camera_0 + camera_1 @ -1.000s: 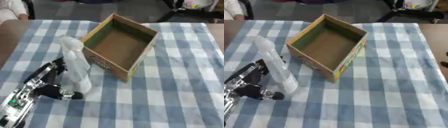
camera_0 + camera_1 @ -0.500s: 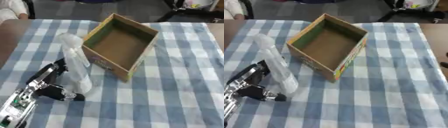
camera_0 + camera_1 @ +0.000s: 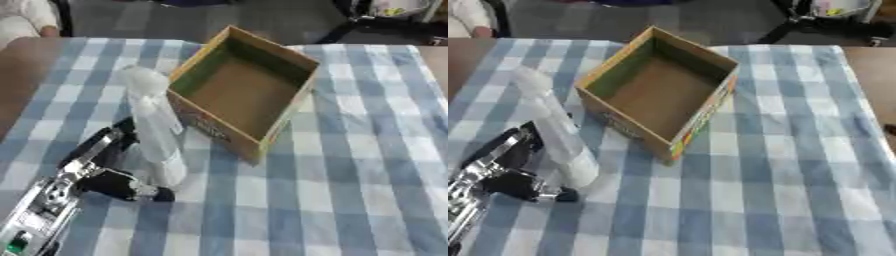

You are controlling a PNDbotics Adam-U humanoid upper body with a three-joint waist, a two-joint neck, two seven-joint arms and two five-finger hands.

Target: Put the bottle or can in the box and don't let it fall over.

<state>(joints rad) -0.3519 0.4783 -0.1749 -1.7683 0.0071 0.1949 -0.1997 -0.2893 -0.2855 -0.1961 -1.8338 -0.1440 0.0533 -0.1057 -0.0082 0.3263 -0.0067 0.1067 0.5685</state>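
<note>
— While the box [image 3: 245, 92] sits empty toward the worktop's [image 3: 367, 165] far edge, how far along are we?

— Barely begun: the clear bottle [image 3: 156, 130] stands upright beside it, with the left robot hand [image 3: 105, 167] open beside its base.

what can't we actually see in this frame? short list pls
- Left hand: whether its fingers touch the clear bottle or just lie beside it; both views, the bottle and blur cover the contact.
- Bottle contents and label: blurred in both views.
- Print on the cardboard box outer wall: too blurred to read.
- Right hand: outside both views.
</note>
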